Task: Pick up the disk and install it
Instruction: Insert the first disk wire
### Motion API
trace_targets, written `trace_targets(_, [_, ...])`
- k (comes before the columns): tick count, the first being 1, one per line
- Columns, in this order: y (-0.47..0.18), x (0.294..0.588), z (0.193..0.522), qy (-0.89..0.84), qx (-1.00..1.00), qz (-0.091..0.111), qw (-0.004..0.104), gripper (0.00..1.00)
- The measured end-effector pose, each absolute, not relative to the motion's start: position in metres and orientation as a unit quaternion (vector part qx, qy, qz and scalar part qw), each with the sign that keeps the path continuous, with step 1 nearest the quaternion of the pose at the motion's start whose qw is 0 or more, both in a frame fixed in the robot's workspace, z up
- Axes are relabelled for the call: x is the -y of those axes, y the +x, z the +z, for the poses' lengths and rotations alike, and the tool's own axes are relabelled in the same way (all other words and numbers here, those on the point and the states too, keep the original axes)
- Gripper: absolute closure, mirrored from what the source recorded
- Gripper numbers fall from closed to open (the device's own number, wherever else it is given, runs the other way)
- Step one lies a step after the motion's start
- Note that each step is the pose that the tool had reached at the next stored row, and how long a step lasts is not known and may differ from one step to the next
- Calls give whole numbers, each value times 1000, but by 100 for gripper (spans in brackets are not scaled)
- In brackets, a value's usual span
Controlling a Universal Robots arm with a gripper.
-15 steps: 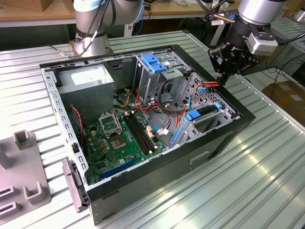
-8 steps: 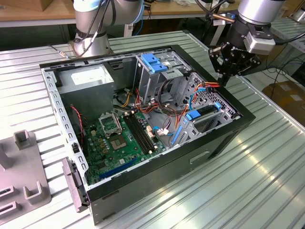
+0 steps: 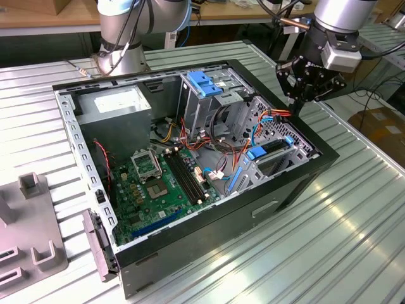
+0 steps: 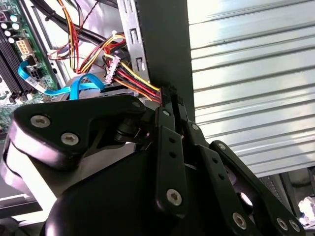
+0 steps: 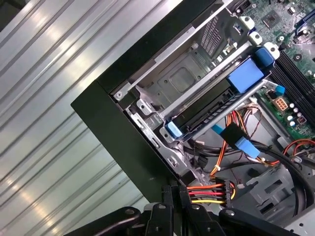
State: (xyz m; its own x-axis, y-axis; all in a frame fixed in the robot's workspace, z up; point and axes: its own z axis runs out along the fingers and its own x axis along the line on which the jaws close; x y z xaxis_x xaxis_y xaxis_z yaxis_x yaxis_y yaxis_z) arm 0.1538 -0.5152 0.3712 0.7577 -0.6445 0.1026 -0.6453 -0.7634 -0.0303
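Already the one disk [image 3: 273, 149] [image 5: 206, 114] sits in the open computer case [image 3: 190, 234], slid into the metal bay in the case's corner at the exterior view's right; two blue tabs [image 5: 244, 76] show on its carrier, one at each end. The single gripper [image 3: 295, 109] hangs at the case's rim near that corner, apart from the disk; in both wrist views its two fingers [image 4: 167, 128] are drawn together with barely a gap between them. The tips sit right against one bundle of red, yellow and black wires [image 5: 204, 192] that ends in one black plug [image 5: 227, 190] just inside the case wall; whether they pinch a wire, I cannot tell. It has no hold on the disk. Also inside the case are one green circuit board [image 3: 152, 190] on the floor, one grey power box [image 3: 120, 104] in the far corner, and one upright drive cage with a blue handle [image 3: 205, 82]. The case stands on a ribbed metal table [image 3: 304, 253]; one grey stand [image 3: 31, 221] lies beside the case at the exterior view's left.
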Motion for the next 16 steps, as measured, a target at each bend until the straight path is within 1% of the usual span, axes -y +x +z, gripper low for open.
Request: trace_targets(16, [144, 515, 371, 916, 397, 54, 10, 84])
